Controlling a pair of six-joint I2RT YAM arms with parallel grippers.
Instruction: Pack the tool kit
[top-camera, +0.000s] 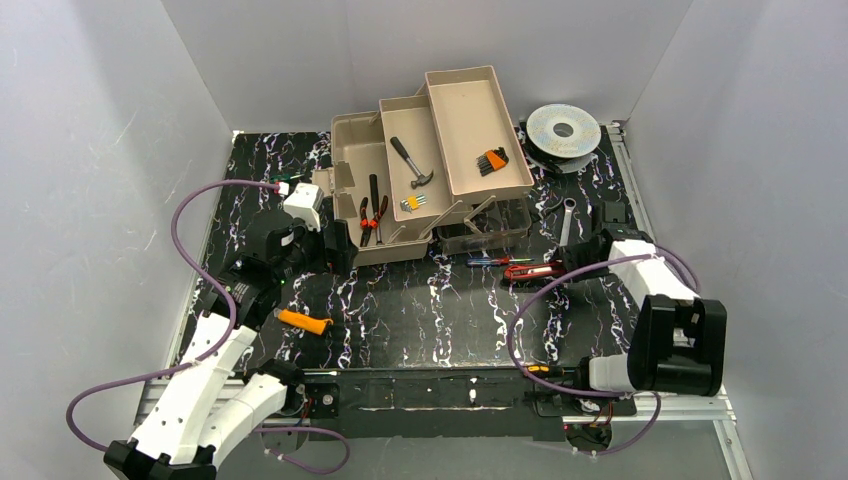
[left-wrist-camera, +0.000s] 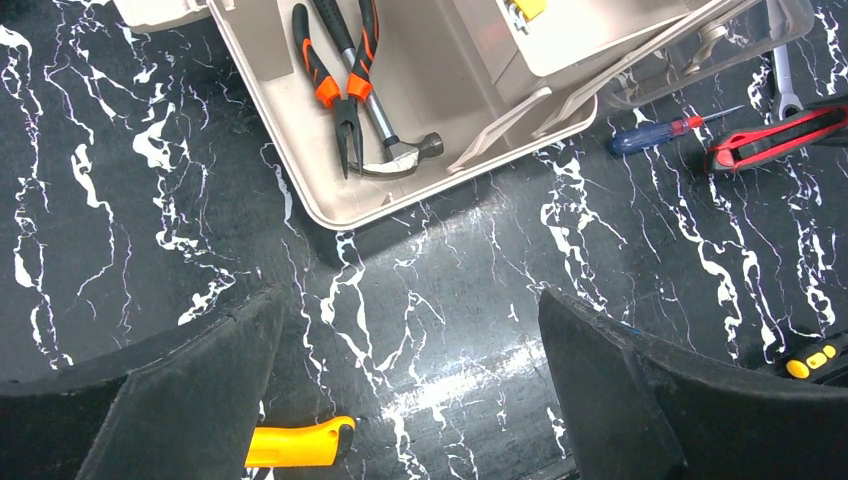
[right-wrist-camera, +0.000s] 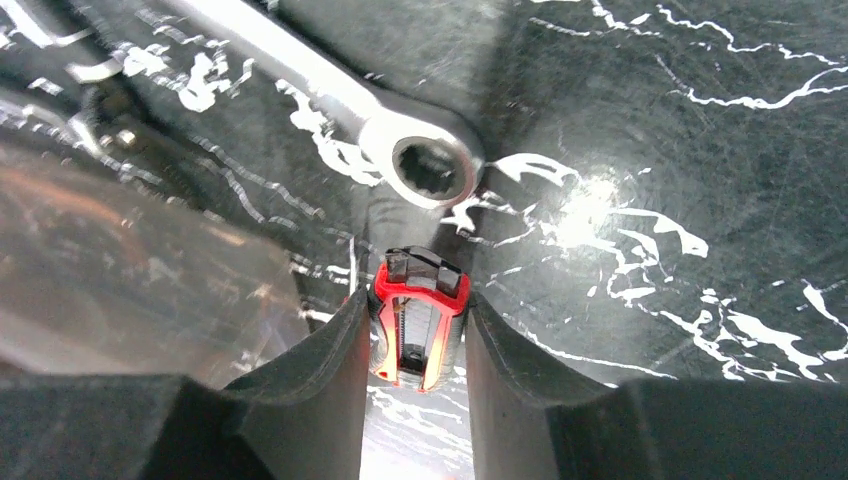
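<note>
The taupe toolbox stands open at the back centre, beige trays folded out. Orange-handled pliers and a small hammer lie in its base; another hammer and orange hex keys lie in the trays. My left gripper hangs open and empty over the mat just in front of the box's front left corner. My right gripper is shut on the red utility knife, right of the box, low over the mat.
A silver wrench, a blue-and-red screwdriver, an orange-handled tool and a yellow-and-black tool lie on the black marbled mat. The smoky lid rests at the box's front right. A silver wire spool sits at the back right.
</note>
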